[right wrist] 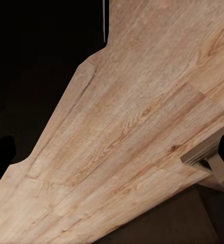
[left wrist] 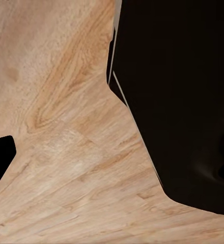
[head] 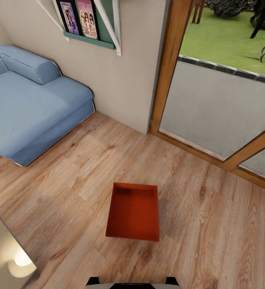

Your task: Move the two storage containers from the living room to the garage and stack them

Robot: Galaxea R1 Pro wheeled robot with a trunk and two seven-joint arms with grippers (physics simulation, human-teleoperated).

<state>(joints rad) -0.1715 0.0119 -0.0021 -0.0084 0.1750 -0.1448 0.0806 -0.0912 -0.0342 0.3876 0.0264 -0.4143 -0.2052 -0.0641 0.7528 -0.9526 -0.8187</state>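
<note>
One red-orange rectangular open-top storage container (head: pixel 133 212) rests upright on the light wood plank floor (head: pixel 88 168), well apart from the blue sofa (head: pixel 28 100). Gripper state: cannot tell.

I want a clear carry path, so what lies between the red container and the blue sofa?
In the head view, only bare wood plank floor separates the storage container from the sofa.

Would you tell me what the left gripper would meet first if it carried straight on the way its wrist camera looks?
Most likely the light wood plank floor; nothing lies between in that view, though the distance is unclear. The dark shape beside it is unidentifiable.
</note>
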